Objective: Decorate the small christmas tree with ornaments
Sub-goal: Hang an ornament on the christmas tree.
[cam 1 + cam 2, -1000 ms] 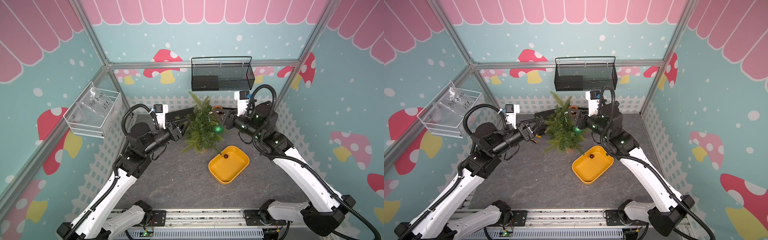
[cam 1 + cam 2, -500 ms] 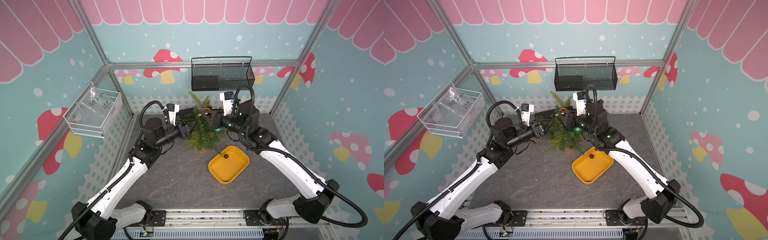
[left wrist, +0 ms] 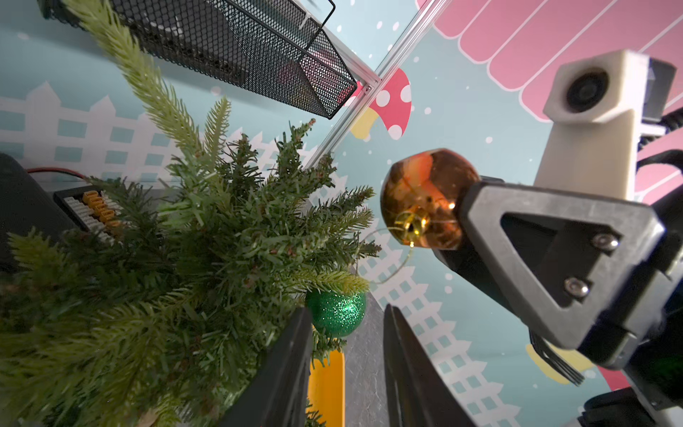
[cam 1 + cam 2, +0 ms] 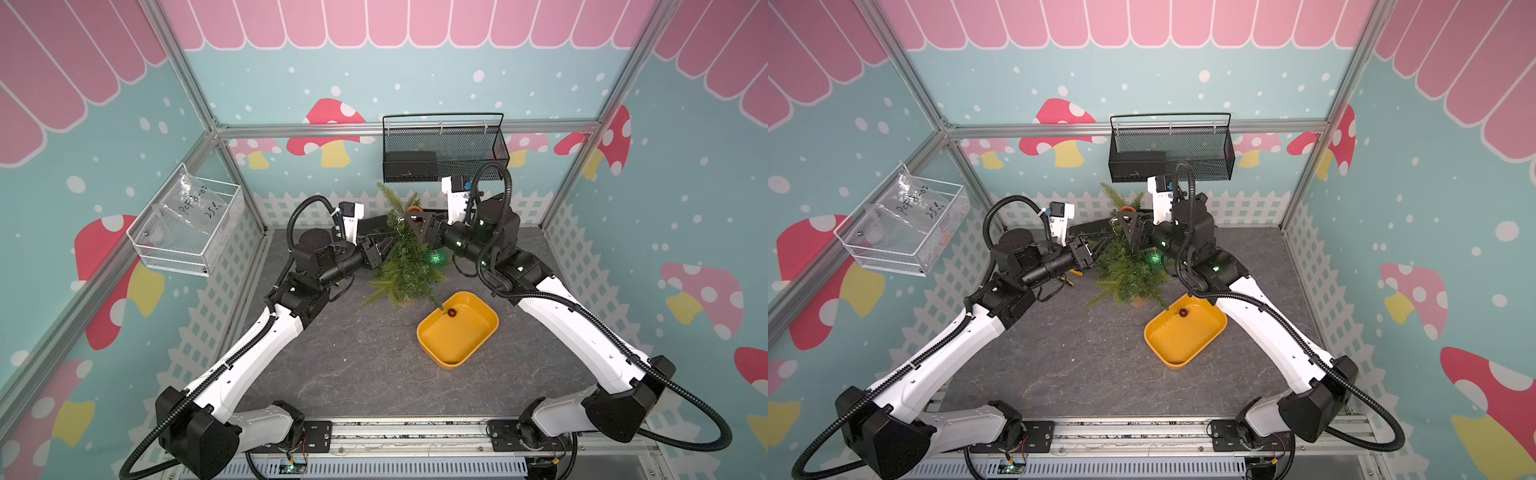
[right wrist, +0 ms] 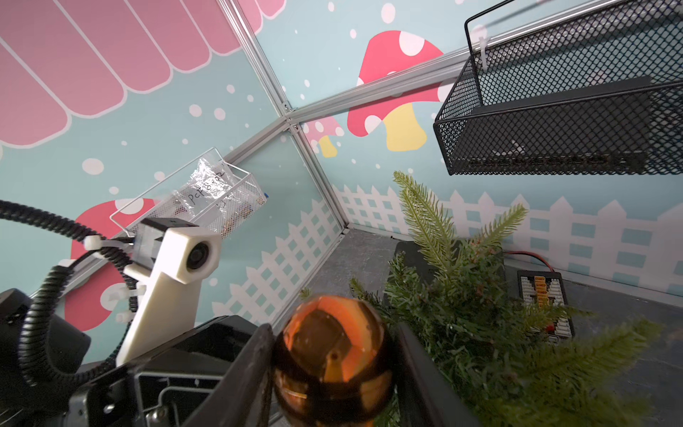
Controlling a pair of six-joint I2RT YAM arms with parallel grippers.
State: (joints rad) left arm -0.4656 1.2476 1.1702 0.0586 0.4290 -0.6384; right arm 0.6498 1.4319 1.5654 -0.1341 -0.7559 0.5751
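Three ornaments: green ball hung on tree; copper ball beside treetop; red ball in yellow tray.
Tree: near bench's middle.
Right gripper: pinching copper ball, now closer in.
Left gripper: jaws narrowed, still apart, empty; second hanging likely next.

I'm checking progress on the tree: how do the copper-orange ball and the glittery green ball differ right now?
The copper-orange ball is smooth and mirror-shiny; the glittery green ball is rough with sparkle. The copper-orange ball is clamped in the right gripper beside the small christmas tree; the glittery green ball hangs under a low branch, ungripped. Both are round baubles.
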